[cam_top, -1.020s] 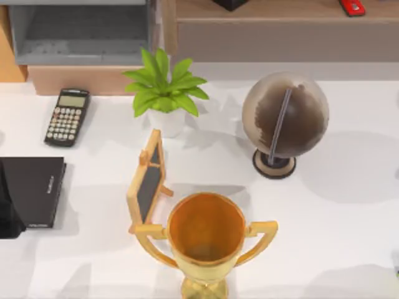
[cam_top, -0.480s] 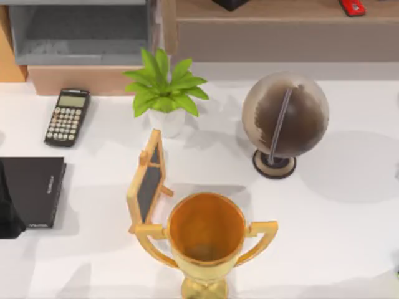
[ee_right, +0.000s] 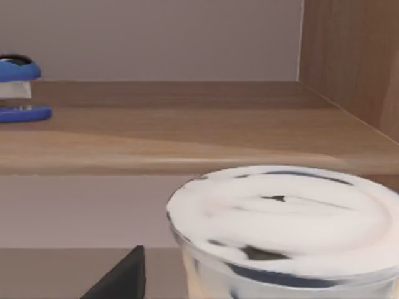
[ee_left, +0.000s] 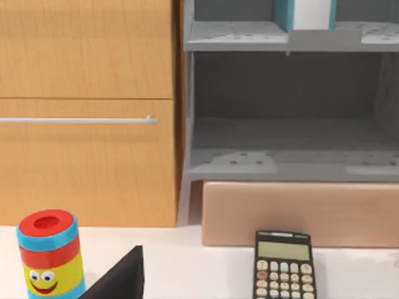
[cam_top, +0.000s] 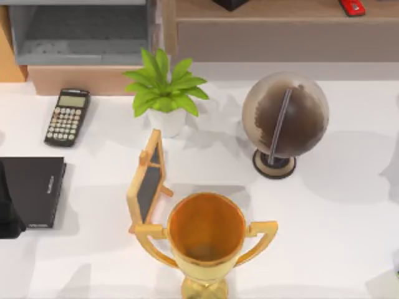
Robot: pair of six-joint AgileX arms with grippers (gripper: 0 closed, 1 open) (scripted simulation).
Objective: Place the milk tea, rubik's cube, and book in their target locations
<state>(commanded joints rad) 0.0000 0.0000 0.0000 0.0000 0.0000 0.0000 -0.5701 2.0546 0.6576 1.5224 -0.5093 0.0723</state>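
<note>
Where foam tops it, milk tea (ee_right: 283, 233) looks white.

A gold trophy (cam_top: 206, 240) is standing at the near edge of the white worktop (cam_top: 336, 218). Just left of the trophy a small framed chalkboard (cam_top: 147, 179) is leaning. Beyond the trophy a potted plant (cam_top: 164, 90) is sitting, a globe (cam_top: 285, 119) to its right, and a calculator (cam_top: 67, 116) and a black notebook (cam_top: 35, 190) well left.

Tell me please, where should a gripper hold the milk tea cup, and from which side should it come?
Judging by the right wrist view, the milk tea stands upright with a wide white domed lid. Probably best: grip the clear cup wall just below the lid, coming level from the side, since the rounded lid offers no flat hold.
</note>
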